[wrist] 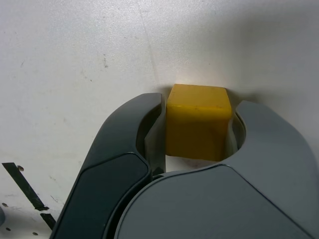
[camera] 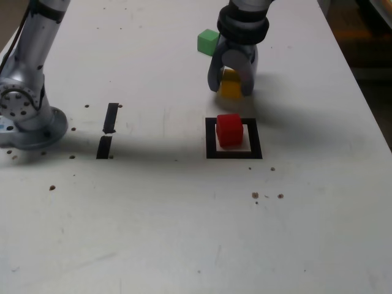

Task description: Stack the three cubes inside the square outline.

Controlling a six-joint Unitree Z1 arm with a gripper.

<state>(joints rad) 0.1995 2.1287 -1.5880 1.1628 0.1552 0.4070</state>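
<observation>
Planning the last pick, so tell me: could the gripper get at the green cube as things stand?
Probably not yet: the gripper is closed around the yellow cube. Otherwise the green cube sits alone on the table, nothing crowding it.

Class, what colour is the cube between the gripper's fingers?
Yellow cube; clearest in the wrist view.

White table (camera: pixel 184 233), scuffed, scattered brown crumbs (camera: pixel 267 196); dark floor (camera: pixel 367 43) beyond exterior view's right edge.
</observation>
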